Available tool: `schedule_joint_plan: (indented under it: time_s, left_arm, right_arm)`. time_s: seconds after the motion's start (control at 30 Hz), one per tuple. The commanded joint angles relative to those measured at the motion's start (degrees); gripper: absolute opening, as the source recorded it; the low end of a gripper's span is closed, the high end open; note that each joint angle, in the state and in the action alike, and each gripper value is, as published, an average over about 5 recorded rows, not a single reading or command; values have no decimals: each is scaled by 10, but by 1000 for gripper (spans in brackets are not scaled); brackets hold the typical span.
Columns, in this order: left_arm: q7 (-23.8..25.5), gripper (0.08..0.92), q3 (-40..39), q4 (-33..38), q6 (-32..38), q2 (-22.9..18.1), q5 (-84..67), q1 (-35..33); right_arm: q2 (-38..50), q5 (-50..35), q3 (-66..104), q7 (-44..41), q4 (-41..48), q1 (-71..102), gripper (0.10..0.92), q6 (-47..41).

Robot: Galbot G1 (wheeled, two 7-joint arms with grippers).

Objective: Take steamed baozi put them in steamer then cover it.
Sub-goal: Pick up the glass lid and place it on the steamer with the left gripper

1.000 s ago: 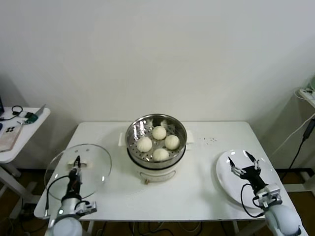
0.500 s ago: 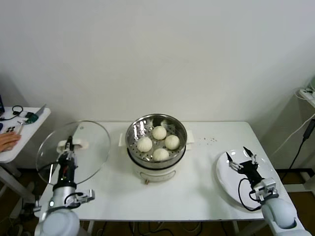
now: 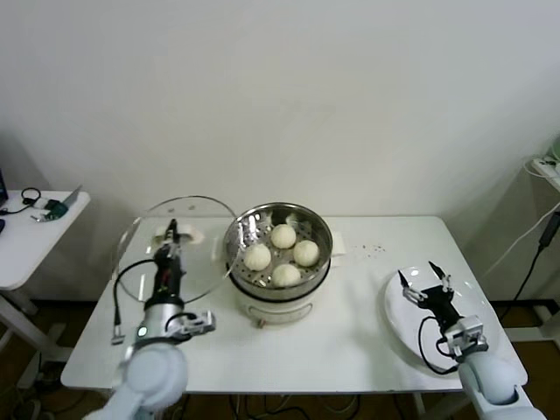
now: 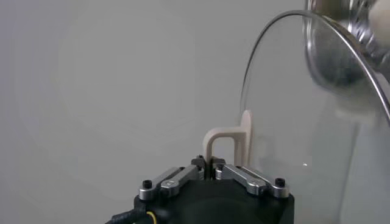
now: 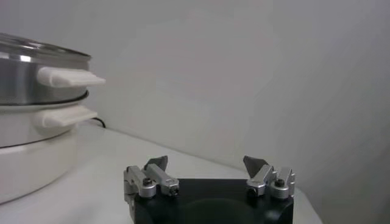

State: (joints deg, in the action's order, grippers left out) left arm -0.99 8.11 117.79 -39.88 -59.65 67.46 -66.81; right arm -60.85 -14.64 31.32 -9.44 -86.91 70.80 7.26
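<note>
Several cream-white baozi (image 3: 282,254) lie in the shiny steel steamer (image 3: 238,229) on its white pot base in the middle of the table. My left gripper (image 3: 171,229) is shut on the white bar handle (image 4: 226,141) of the clear glass cover (image 3: 201,254). It holds the cover tilted in the air just left of the steamer, its rim near the steamer's left edge. The steamer's rim (image 4: 341,49) shows through the glass in the left wrist view. My right gripper (image 3: 423,277) is open and empty over the white plate (image 3: 404,324) at the right.
The steamer's white side handles (image 5: 68,77) show in the right wrist view. A small side table (image 3: 26,236) with cables stands at the far left. The wall lies close behind the table.
My left gripper has lifted the cover off the table's left side and carried it up and right, next to the steamer. The right gripper has barely moved over the plate.
</note>
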Motion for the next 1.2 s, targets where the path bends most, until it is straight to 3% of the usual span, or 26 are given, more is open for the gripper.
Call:
schedule_joint_plan:
  time_s: [0.03, 0.43, 0.67, 1.2]
  left_arm:
    - [97, 138, -168, -70, -51, -62, 54, 174]
    - [94, 138, -213, -163, -51, -141, 66, 237]
    - [74, 138, -210, -192, -51, -180, 61, 235]
    - [100, 138, -191, -205, -51, -194, 89, 207]
  right_arm:
    - [-3, 8, 10, -1, 5, 2, 823, 4]
    - [-4, 18, 24, 0, 2, 13, 823, 4]
    - [-6, 23, 27, 0, 3, 15, 823, 5]
    - [-8, 30, 28, 0, 7, 15, 823, 5]
